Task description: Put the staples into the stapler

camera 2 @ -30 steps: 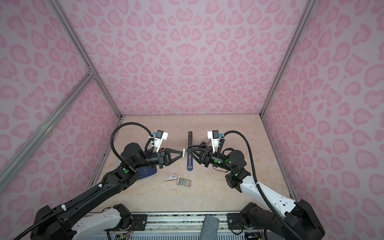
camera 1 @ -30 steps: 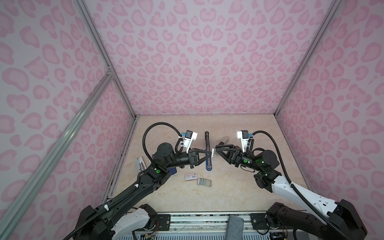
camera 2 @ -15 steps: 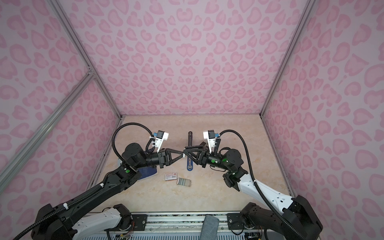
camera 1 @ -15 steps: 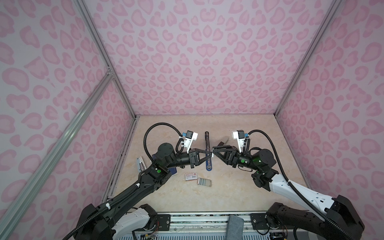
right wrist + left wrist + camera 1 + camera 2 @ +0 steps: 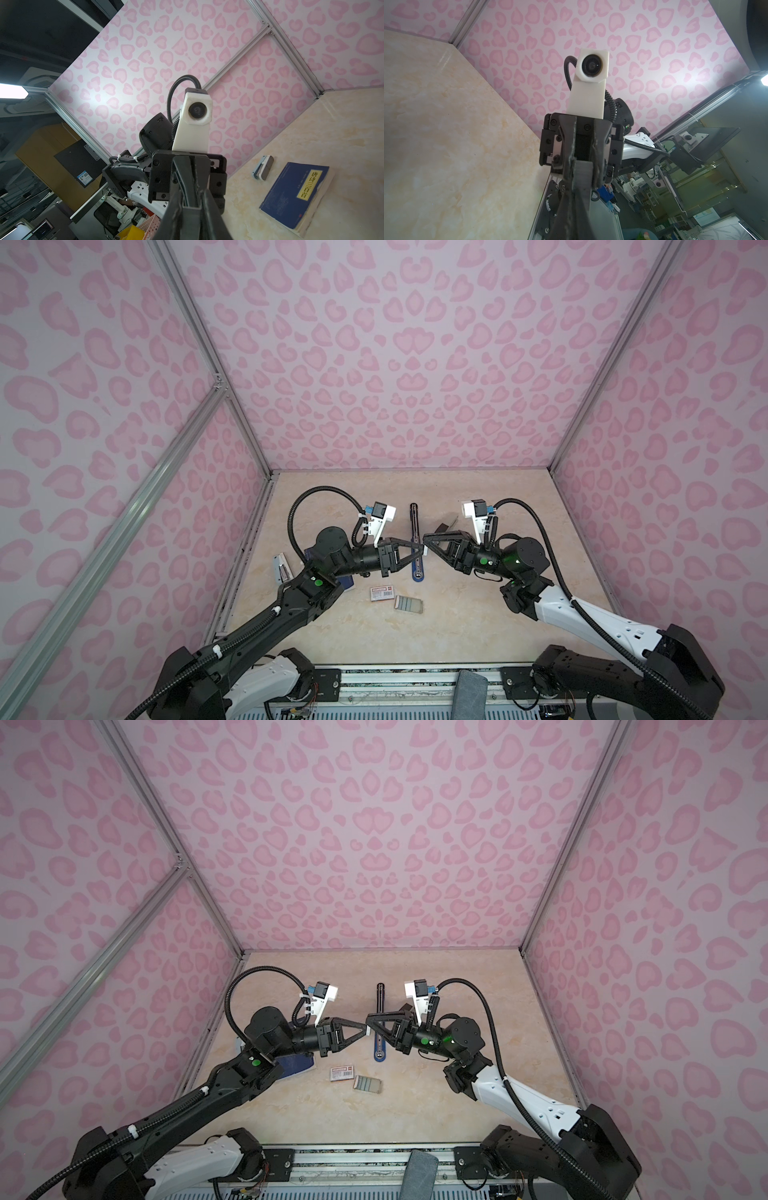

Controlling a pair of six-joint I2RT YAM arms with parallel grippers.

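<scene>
Handover in mid-air: the left claw [image 5: 419, 551] grasps the thin grey metal staple strip [image 5: 582, 176], the right claw [image 5: 428, 541] closing on it. Next, the left likely lets go.

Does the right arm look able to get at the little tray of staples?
Probably yes: the tray lies uncovered, nothing between it and the right gripper, which hangs above the table nearby.

table: beige marble top [image 5: 478, 614]
centre: white box [image 5: 382, 593], staples tray [image 5: 409, 604], long blue tool [image 5: 417, 572], maybe the stapler
left side: blue book [image 5: 299, 193], small grey item [image 5: 262, 168]
</scene>
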